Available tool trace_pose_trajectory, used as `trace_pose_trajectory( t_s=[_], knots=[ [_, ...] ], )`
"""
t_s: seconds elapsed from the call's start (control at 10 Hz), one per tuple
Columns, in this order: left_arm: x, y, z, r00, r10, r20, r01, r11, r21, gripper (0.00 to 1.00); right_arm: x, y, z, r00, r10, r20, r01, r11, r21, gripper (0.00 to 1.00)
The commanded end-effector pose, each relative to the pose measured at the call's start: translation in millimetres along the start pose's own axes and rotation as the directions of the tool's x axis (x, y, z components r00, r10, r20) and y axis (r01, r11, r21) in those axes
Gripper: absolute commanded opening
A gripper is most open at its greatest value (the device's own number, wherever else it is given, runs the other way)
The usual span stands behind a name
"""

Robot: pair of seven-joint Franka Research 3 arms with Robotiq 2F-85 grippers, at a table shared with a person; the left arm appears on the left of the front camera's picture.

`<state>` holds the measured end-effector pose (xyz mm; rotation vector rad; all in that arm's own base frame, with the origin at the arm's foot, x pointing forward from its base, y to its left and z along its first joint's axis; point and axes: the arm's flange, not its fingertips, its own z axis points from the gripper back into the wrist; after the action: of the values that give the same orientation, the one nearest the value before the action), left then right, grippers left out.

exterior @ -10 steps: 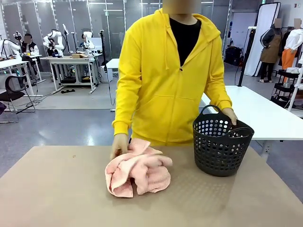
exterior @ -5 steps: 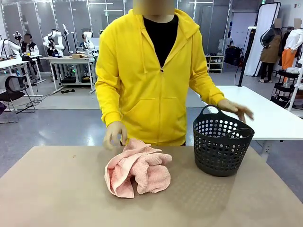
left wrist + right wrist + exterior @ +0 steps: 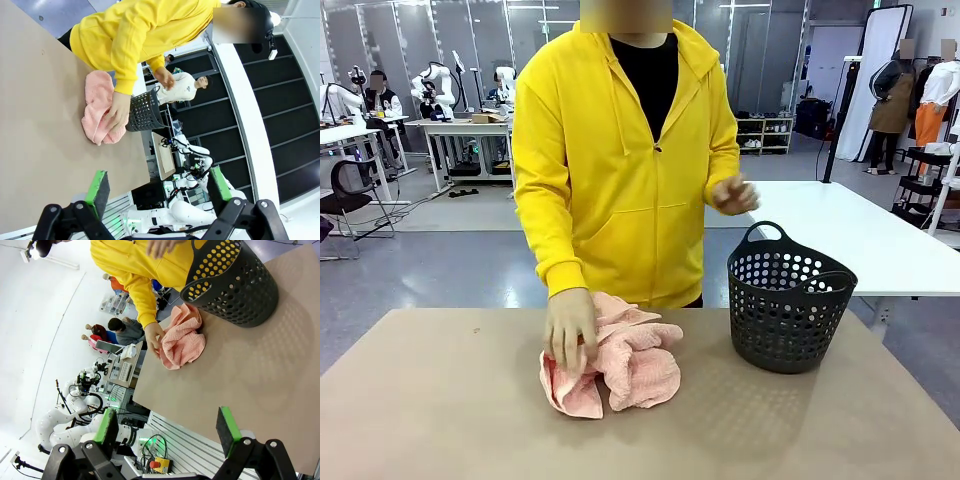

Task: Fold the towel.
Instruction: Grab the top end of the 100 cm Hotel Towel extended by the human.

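so far nothing of the fold is done. nearest the robot, the left gripper (image 3: 157, 185), black with green pads, hangs well short of the cloth, its jaws wide apart with nothing between them. the right gripper (image 3: 167, 427), of the same make, stands just as wide and just as empty, also well apart from the cloth. beyond them stretches the flat tan tabletop (image 3: 440, 400). near its middle the light salmon-pink terry cloth towel (image 3: 630, 370) sits in a crumpled heap, bunched and lumpy, no edge laid straight and no corner brought to another. the person's hand (image 3: 570, 328) rests on the heap's left side, fingers over the cloth. the other hand (image 3: 732, 193) is raised in the air, clear of the round black perforated plastic basket (image 3: 788, 300) that stands near the towel on the right. farther back stands the person in a yellow zip hoodie (image 3: 620, 150). judged from this, everything is left: the heap must be spread flat, then its edges taken and folded over, and neither claw is near enough to begin.
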<state>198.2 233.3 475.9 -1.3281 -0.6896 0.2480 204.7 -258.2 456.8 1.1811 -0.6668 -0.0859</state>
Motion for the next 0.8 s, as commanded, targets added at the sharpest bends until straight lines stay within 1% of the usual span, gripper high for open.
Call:
trace_pose_trajectory(
  t_s=[0.0, 0.7],
  knots=[
    [4.5, -2.6, 3.6, 1.0, -0.005, -0.01, 0.005, 1.0, -0.016, 1.0, -0.4, 2.2, 2.8, 1.0, 0.004, 0.005, -0.004, 1.0, 0.009, 1.0],
    [4.5, -2.6, 3.6, 1.0, -0.005, -0.01, 0.005, 1.0, -0.016, 1.0, -0.4, 2.2, 2.8, 1.0, 0.004, 0.005, -0.004, 1.0, 0.009, 1.0]
  ],
)
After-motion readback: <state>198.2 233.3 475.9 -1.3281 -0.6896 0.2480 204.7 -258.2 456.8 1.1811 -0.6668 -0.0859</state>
